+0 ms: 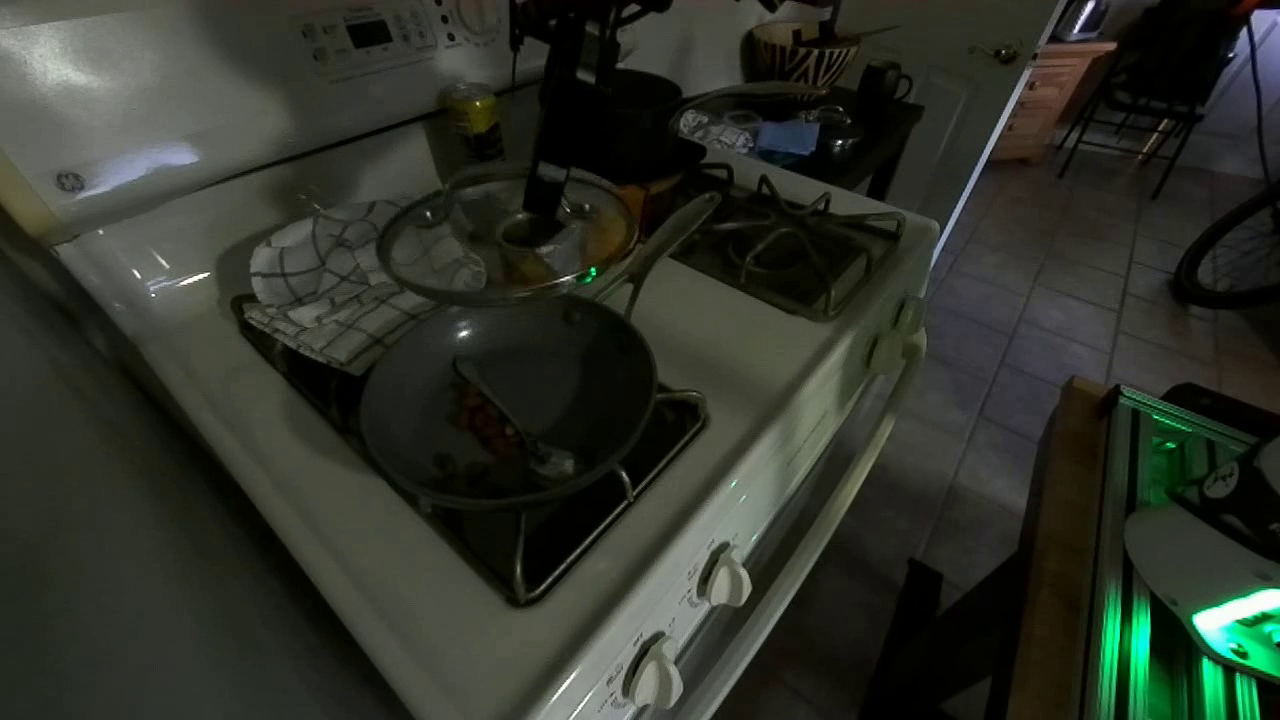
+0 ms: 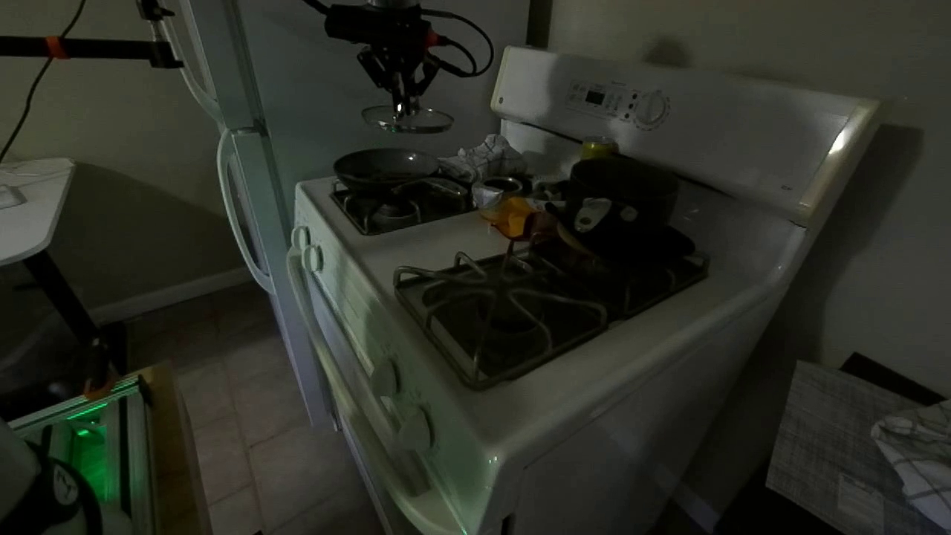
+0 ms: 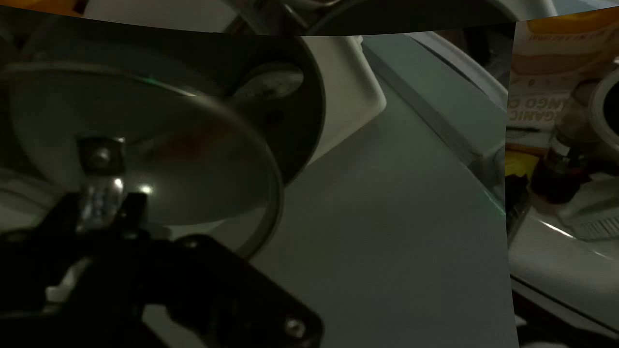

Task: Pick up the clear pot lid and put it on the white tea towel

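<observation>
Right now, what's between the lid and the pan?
Nothing that shows: in an exterior view, the lid hangs above the pan, and the gap is bare, with only the fridge behind it.

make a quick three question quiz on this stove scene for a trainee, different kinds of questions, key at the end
1. True or false: a utensil lies in the frying pan.

2. Fill in the blank: the white tea towel on the stove has a ____ pattern.

3. Where does the gripper have the clear pot lid?
a) Resting on the frying pan
b) Resting on the white tea towel
c) Up in the air

Key: 1. True; 2. checked; 3. c
</observation>
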Robot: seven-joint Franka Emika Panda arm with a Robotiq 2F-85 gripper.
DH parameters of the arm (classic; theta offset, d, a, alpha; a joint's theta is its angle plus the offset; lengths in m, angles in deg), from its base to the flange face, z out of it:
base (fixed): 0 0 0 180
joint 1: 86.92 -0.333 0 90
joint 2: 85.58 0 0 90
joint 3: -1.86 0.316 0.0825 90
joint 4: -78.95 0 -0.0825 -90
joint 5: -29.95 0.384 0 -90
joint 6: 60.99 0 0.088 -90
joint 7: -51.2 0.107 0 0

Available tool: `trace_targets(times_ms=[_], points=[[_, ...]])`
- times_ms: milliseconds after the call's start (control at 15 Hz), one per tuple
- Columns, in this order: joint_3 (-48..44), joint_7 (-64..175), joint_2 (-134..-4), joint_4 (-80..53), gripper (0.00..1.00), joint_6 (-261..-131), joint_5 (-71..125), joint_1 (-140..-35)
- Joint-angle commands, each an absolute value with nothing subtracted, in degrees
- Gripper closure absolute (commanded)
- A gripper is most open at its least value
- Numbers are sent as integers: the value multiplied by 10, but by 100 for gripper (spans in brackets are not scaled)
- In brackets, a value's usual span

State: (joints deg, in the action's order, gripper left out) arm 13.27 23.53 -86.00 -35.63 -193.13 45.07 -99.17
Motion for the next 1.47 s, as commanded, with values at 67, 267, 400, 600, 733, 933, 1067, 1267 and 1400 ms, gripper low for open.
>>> trace_targets(times_ms=[67,267,400,600,733,933,1067,1267,1400], points=[[135,237,-855,-349,82,-1929,449,-991],[137,269,-828,-318,96,-1940,411,-992],[135,296,-797,-278,96,-1934,375,-991],[135,334,-751,-215,96,-1924,332,-993],[135,363,-709,-162,96,-1915,309,-997],[128,412,-641,-79,96,-1896,285,-1004],[124,434,-606,-34,96,-1881,281,-1006],[123,453,-553,25,96,-1888,288,-1011],[119,470,-525,59,96,-1889,287,-1016]])
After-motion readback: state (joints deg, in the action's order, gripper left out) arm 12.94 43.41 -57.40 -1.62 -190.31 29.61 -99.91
